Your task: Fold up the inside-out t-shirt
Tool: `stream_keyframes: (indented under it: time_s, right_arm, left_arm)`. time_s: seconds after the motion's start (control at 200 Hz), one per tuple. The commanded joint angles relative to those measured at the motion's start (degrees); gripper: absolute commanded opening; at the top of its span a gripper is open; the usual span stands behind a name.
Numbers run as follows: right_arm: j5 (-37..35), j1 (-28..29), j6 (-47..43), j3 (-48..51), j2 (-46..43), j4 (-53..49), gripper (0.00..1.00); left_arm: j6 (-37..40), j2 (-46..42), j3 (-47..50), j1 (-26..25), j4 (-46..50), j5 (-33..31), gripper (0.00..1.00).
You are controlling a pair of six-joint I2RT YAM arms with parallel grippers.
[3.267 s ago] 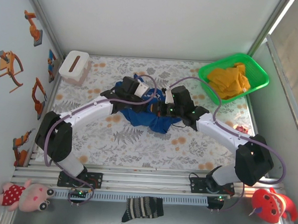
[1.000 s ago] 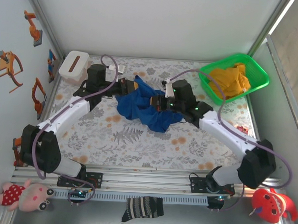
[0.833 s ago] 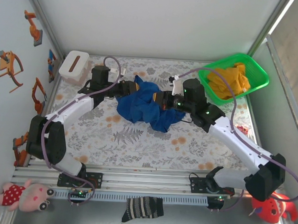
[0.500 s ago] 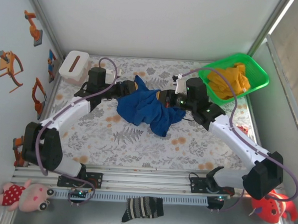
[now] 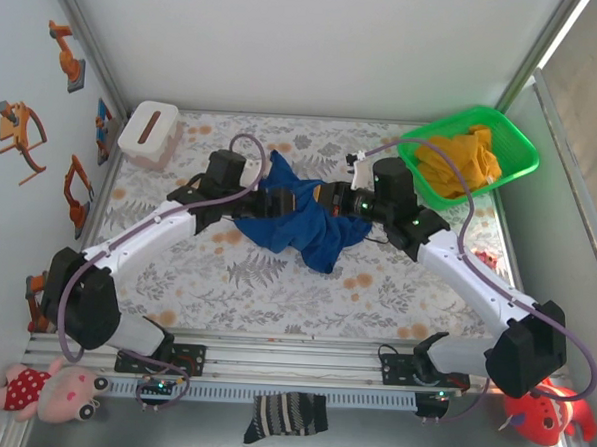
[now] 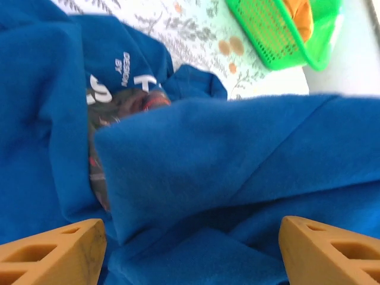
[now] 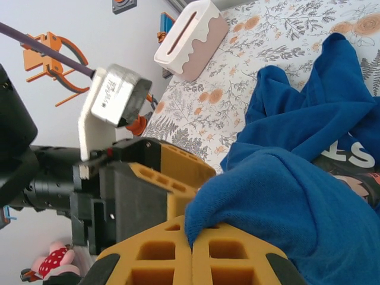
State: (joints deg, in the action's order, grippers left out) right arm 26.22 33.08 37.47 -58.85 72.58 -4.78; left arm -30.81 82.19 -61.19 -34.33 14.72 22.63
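The t-shirt [image 5: 290, 223] sits crumpled in a heap on the floral table [image 5: 275, 282], toward the far side, between my two arms. My right gripper [image 7: 191, 252] is clamped on a fold of the blue cloth, fingers pressed together. My left gripper [image 6: 190, 249] is released: jaws spread wide, cloth bunched right in front, nothing pinched. The white lettering [image 6: 127, 71] shows in the folds. The green basket [image 5: 420, 168] holding the yellow-orange garment [image 5: 462, 157] is at the far right, apart from the shirt. The white box [image 5: 148, 131] is at the far left.
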Motion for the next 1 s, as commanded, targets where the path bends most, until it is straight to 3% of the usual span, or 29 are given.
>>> stream_keyframes:
  time_s: [0.0,0.195,0.29,0.366,0.501,0.626,0.761,0.871,0.976,0.991]
  right_arm:
    - [0.85,-0.47,0.47,0.40,0.26,2.40,0.00]
    - [1.71,-0.52,1.18,-0.25,0.65,2.94,0.00]
    - [1.91,-0.68,1.24,-0.87,-0.07,2.50,0.00]
    - [1.96,-1.38,1.78,-0.71,-1.15,2.49,0.00]
    - [1.44,-3.37,2.61,0.84,-4.11,2.34,0.00]
    - [-0.10,-4.81,3.11,4.36,-5.67,1.89,0.00]
    - [-4.66,-4.97,3.49,10.52,-3.99,2.99,0.00]
    - [-7.94,-4.95,5.39,14.87,0.96,6.84,0.00]
    - [-6.74,-4.96,6.21,15.12,7.55,8.99,0.00]
    - [-6.11,-4.96,6.08,14.89,8.26,9.04,0.07]
  left_arm:
    - [0.64,0.51,-2.27,-1.98,1.71,-1.62,0.77]
    - [-0.41,4.11,-2.58,-3.34,1.10,-3.80,0.78]
    - [-0.91,7.02,-3.94,-3.35,0.59,-4.52,0.72]
    - [-1.01,9.32,-5.81,-3.33,-0.04,-3.65,0.53]
    - [-0.62,10.67,-9.31,-2.67,0.20,-2.17,0.00]
    - [0.01,7.17,-9.00,-0.78,-0.67,-0.37,0.00]
    - [-1.92,0.02,-2.86,1.61,-10.07,4.27,0.00]
    - [-3.90,-4.39,2.27,3.05,-19.22,8.17,0.00]
    - [-5.28,-5.03,3.57,3.76,-23.09,12.86,0.00]
    - [-5.34,-4.92,3.54,3.86,-23.25,13.33,0.00]
